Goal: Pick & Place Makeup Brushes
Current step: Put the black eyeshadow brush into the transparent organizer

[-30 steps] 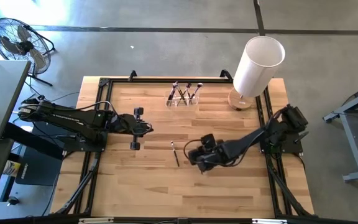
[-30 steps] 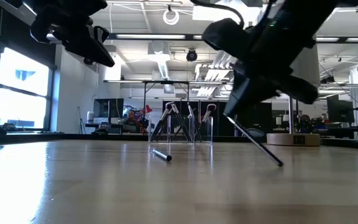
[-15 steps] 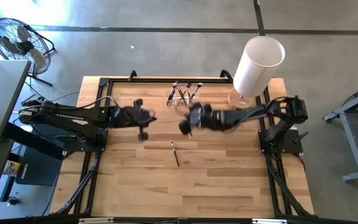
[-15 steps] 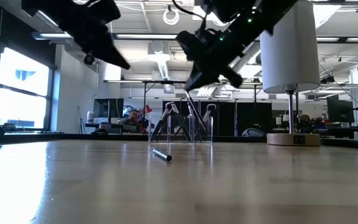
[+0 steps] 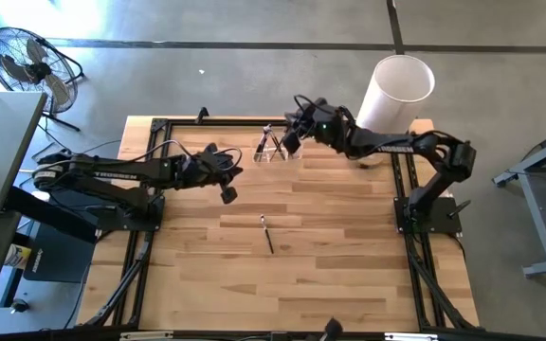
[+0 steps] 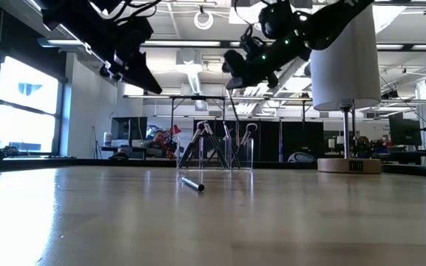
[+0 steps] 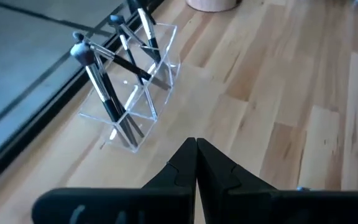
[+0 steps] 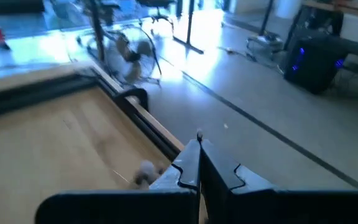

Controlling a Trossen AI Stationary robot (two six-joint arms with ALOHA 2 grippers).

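A clear holder with several makeup brushes standing slanted in it sits near the table's far edge; it also shows in the left wrist view. One brush lies flat at mid-table, and appears in the low view. My right gripper hovers over the holder, shut on a thin brush. My left gripper hangs shut and empty in the air, left of and nearer than the holder, its fingers closed. My right gripper pinches a makeup brush between its two shut fingers; only the brush's end peeks past the fingertips. The fingers come from above, slanting down. The brush hangs below them, lifted off the table, its lower end down among the brushes at the holder.
A tall white cylinder on a round wooden base stands at the far right corner, close behind my right arm. Black frame rails run along the table's edges. A fan stands on the floor past the far left corner.
My right gripper carried its brush, which had one end on the table at mid-table, up and toward the far edge; it now hangs over the holder. My left gripper drifted toward the table's right, closer to the holder. The brush lying on the table stayed put.
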